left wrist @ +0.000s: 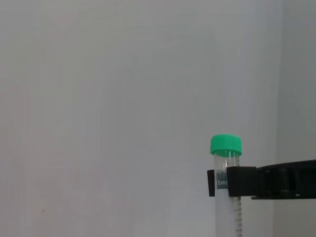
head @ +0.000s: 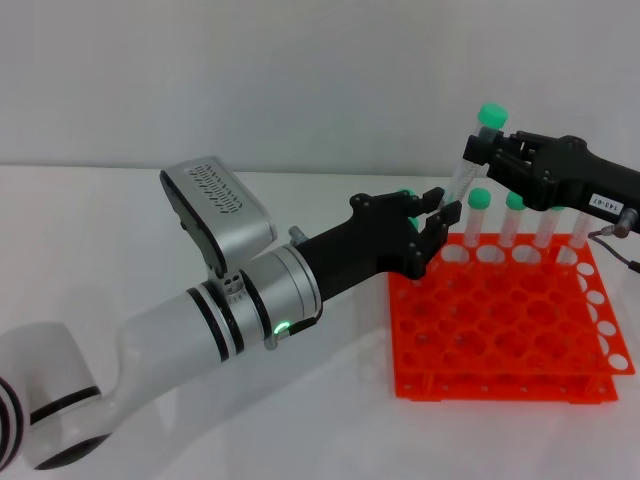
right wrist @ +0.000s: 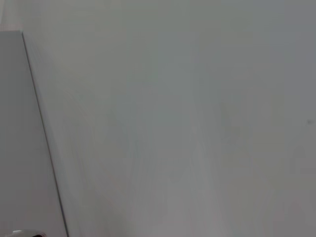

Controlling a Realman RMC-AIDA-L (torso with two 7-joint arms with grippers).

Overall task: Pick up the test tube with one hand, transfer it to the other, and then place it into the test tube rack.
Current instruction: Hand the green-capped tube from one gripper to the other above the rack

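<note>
Test tube (head: 470, 165) up in the air over the back edge of the test tube rack (head: 500, 388), tilted, green cap uppermost. Pinched just under that cap by the right gripper (head: 480, 150), closed firmly on the clear barrel; seen the same way from the left wrist camera, with black pads on either side of the printed scale. Lower down, at the foot of the tube, the left gripper (head: 438, 218); impossible to say whether it is closed on the plastic or a tip even grazes it. Behind and beside, a row of other green-capped tubes (head: 478, 218) standing upright in the rack's rear holes, close to the hanging one. Beyond that, only the white table (head: 120, 220).

Judged as the handover step, at or near its end: whether the weight is shared by both sides, not clear. Next, probably: open the left gripper if it still holds, then draw the left arm back and clear, taking care not to knock the tube's foot. Then bring the tube upright, line its tip over a free hole, and lower straight down. Little margin beside the standing tubes, so a slow, vertical descent called for before letting go.
</note>
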